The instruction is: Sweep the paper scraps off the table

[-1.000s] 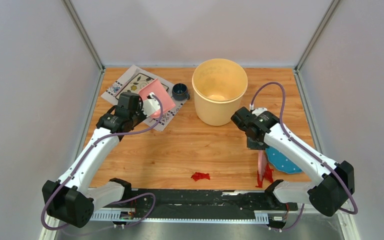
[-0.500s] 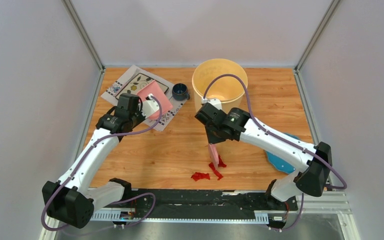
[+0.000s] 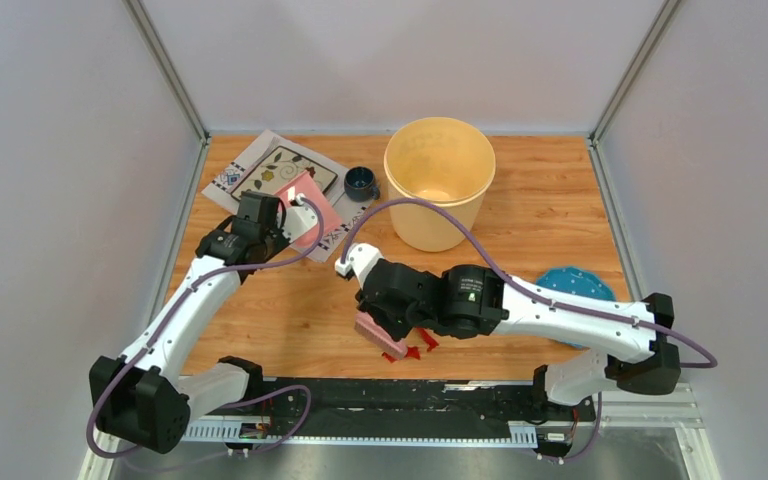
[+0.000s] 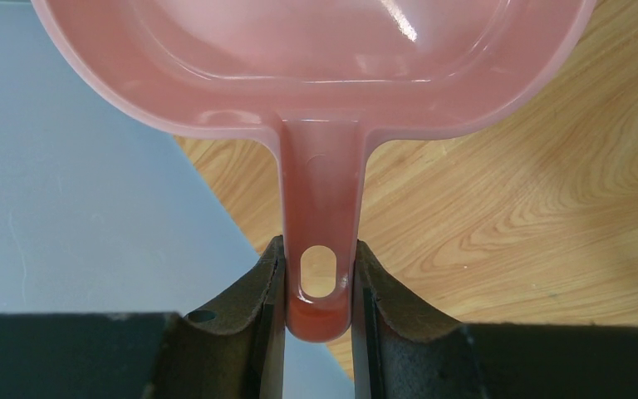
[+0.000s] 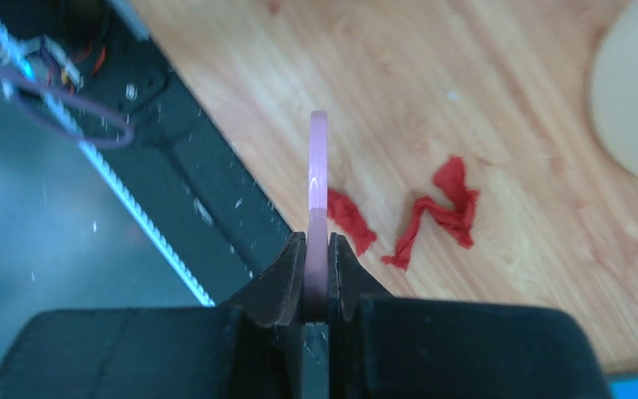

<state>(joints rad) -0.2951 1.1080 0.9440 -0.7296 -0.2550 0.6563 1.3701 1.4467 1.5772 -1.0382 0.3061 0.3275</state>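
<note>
Red paper scraps [image 3: 420, 344] lie on the wood table [image 3: 290, 300] near its front edge, just right of the pink brush [image 3: 379, 337]. My right gripper [image 3: 392, 320] is shut on that brush. In the right wrist view the brush [image 5: 318, 179] stands edge-on between the fingers, with two scraps [image 5: 444, 212] on the boards to its right. My left gripper [image 3: 282, 216] is shut on the handle of the pink dustpan [image 3: 308, 212], held over the placemat's corner. The left wrist view shows the dustpan [image 4: 316, 75] with its handle clamped between the pads [image 4: 272, 287].
A yellow bucket [image 3: 438, 190] stands at the back centre, a dark blue cup [image 3: 360, 183] to its left. A white patterned placemat [image 3: 260, 170] lies at the back left. A blue disc [image 3: 570, 285] sits at the right, partly behind my right arm. The black rail [image 3: 380, 395] runs along the near edge.
My right arm swung left along the front of the table with the brush, dragging one red scrap from the right side to the centre. The dustpan shifted slightly with the left gripper.
</note>
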